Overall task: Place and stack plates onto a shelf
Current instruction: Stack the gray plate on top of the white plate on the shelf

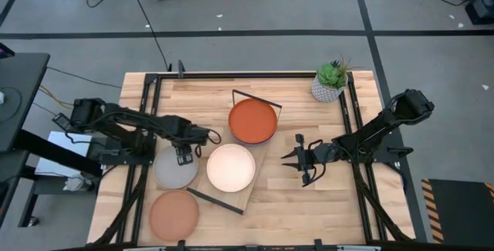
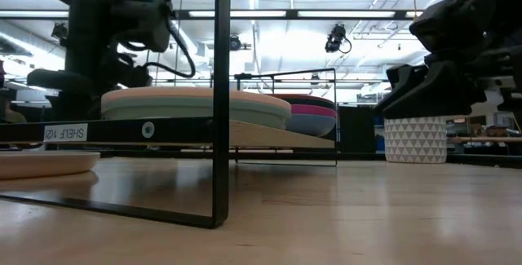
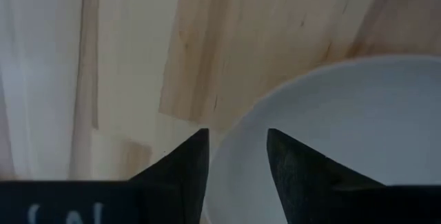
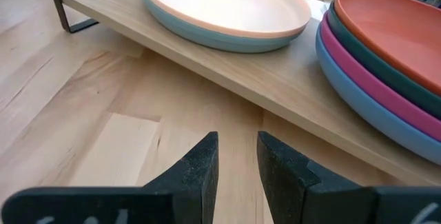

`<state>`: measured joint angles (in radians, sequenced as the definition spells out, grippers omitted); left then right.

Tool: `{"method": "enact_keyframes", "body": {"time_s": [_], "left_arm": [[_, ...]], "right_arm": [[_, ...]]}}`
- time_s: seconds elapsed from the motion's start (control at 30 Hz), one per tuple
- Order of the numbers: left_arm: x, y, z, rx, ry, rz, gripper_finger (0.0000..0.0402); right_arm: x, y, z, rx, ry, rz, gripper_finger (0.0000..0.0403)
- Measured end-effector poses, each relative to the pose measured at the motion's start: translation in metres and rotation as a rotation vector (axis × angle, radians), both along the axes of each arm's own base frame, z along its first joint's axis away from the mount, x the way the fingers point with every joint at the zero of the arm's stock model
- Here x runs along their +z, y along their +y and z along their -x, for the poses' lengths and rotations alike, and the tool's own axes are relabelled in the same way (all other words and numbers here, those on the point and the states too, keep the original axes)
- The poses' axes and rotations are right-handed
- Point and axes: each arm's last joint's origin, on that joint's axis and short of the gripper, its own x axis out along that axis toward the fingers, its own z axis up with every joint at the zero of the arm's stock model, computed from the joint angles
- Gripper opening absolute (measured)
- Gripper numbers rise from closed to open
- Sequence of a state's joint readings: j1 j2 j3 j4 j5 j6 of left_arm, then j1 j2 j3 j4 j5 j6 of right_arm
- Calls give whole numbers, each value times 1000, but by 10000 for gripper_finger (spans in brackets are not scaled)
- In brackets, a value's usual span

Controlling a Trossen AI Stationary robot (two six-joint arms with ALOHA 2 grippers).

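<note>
The light-wood shelf (image 1: 231, 198) lies slantwise mid-table. On its far end sits a stack with the orange plate (image 1: 252, 121) on top, over teal, pink and blue plates (image 4: 386, 86). Its near end carries the cream plate (image 1: 230, 167) on a light blue one (image 4: 207, 34). The grey plate (image 1: 174, 172) lies on the table left of the shelf, and the peach plate (image 1: 174, 215) nearer the front edge. My left gripper (image 1: 184, 157) is over the grey plate's far rim, part open. My right gripper (image 1: 287, 160) hovers right of the shelf, fingers nearly together, holding nothing. My left gripper (image 3: 238, 138) has the grey plate's rim (image 3: 231, 151) between its fingers, on the far side. One finger (image 3: 186, 169) is outside the rim and one (image 3: 296, 169) is over the hollow. It comes from above, pointing down. The plate lies flat on the table.
A white plant pot (image 1: 328, 85) stands at the table's far right corner. Black wire frames (image 2: 220, 94) rise at both shelf ends. Bare tabletop lies right of the shelf around my right gripper (image 4: 238, 138) and along the front right.
</note>
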<state>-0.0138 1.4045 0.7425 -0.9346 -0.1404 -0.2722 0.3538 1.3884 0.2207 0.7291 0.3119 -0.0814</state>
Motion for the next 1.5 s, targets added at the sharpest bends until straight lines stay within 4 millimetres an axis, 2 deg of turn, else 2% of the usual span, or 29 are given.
{"method": "enact_keyframes", "body": {"time_s": [0.43,0.5,0.6,0.67,0.87,1.1,1.2,1.33,1.5], "left_arm": [[-23,2,-9,-28,94,9,130],[-27,2,-10,-28,117,9,104],[-26,2,-9,-34,130,16,36],[-20,1,-10,-36,144,31,16],[20,3,-17,-41,263,-15,13],[100,5,-34,-38,256,-93,13],[135,5,-45,-23,105,-113,12],[181,5,-46,13,-81,-115,12],[210,4,-54,153,-312,-61,12]], "right_arm": [[-1,0,0,-1,7,-1,107],[-1,0,0,-1,8,-1,107],[-1,0,0,-1,8,-1,107],[-1,0,0,-1,6,-1,107],[-1,0,0,0,6,0,107],[0,0,0,0,5,0,107],[0,0,0,0,5,1,107],[-1,0,0,0,9,1,107],[-1,0,0,-1,11,-2,107]]}}
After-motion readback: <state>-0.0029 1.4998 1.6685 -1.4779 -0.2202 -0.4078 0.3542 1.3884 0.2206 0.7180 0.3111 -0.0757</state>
